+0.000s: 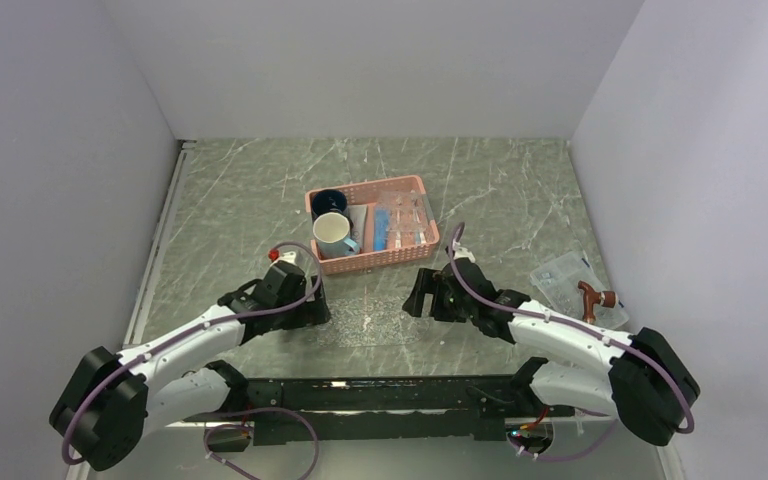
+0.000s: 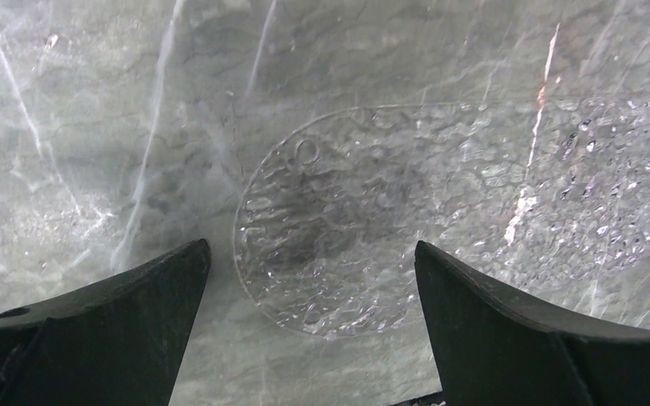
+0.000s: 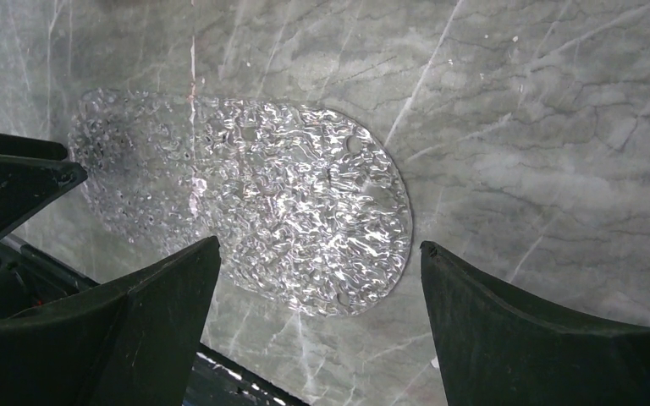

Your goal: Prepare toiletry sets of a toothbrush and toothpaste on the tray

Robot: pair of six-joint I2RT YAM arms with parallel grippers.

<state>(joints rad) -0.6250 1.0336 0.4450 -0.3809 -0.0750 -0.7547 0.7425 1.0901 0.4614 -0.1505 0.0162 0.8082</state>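
**Inspector:** Grey marble-patterned table (image 1: 250, 200)?
**Assessor:** Carries a clear, oval, textured plastic tray (image 3: 305, 203), flat near the front edge, with nothing on it.
**Inspector:** Pink mesh basket (image 1: 375, 263)?
**Assessor:** Behind the tray, apart from it.
**Inspector:** Pincers?
**Assessor:** Left gripper (image 2: 309, 254) and right gripper (image 3: 319, 244) are spread wide, one over each tray end, holding nothing.
**Inspector:** Blue toothpaste tube (image 1: 381, 228)?
**Assessor:** Inside the basket.

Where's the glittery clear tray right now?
Seen from above, the clear glittery oval plastic tray lies flat on the grey table, centred between the left gripper and right gripper, just nearer than the pink mesh basket.
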